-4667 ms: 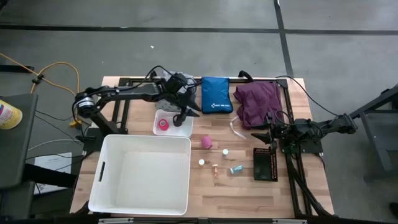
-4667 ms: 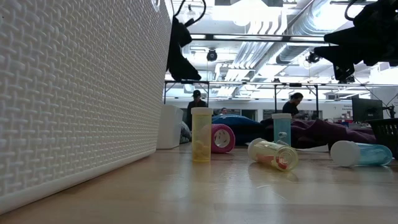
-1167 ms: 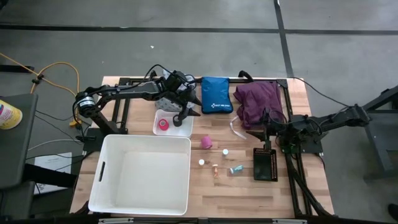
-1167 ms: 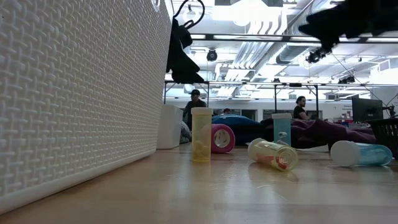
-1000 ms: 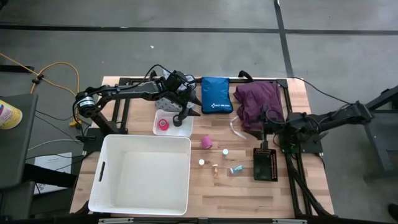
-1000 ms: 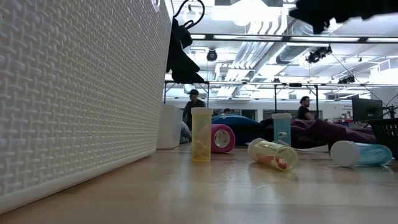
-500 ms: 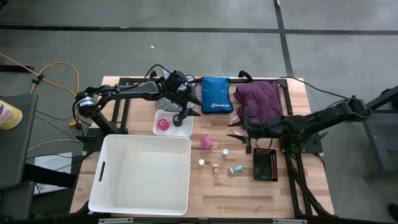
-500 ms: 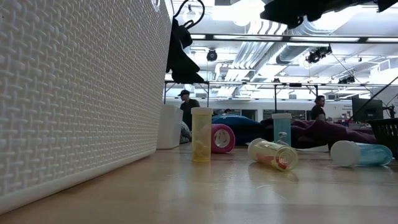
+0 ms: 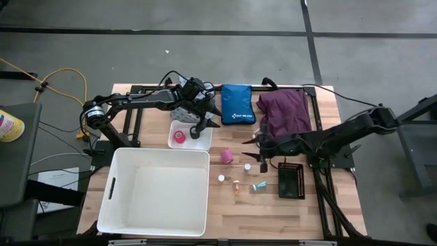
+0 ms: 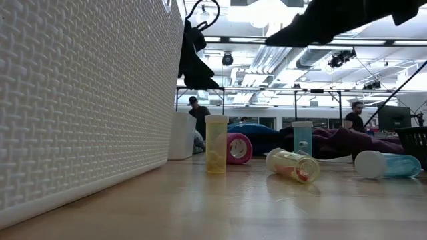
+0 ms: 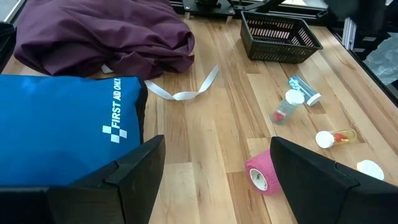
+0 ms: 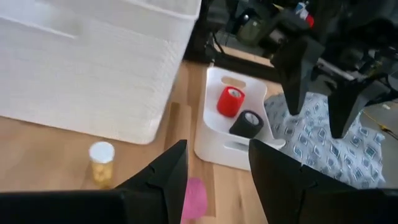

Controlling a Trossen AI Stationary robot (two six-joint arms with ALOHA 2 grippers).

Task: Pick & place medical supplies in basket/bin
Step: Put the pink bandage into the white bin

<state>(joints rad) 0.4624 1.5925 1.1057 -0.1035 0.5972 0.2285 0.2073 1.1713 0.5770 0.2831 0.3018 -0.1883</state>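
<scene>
The right gripper (image 9: 254,149) reaches out over the middle of the wooden table (image 9: 225,215), its two fingers apart and empty, hanging above the loose supplies with the pink tape roll (image 9: 227,156) just beyond its tips; its wrist view looks down between the spread fingers onto that roll, which suggests it is lining up for a pick. Near it lie several small white-capped vials (image 9: 248,166), some upright and some tipped on their sides, scattered as if waiting to be collected one by one. Beside the arm sits a small black basket (image 9: 291,180), and behind it a crumpled purple cloth (image 9: 282,112) lies next to a blue first aid pouch (image 9: 237,104). Farther left, the left gripper (image 9: 203,128) waits with its fingers apart and empty above a small white bin (image 9: 203,144), which already holds a red tape roll (image 9: 179,137) and, seen from the right wrist, a black tape roll (image 12: 246,122). A grey-white patterned cloth (image 12: 314,152) lies behind that bin. A large white basket (image 9: 154,191) fills the near left corner, nothing showing inside it.
</scene>
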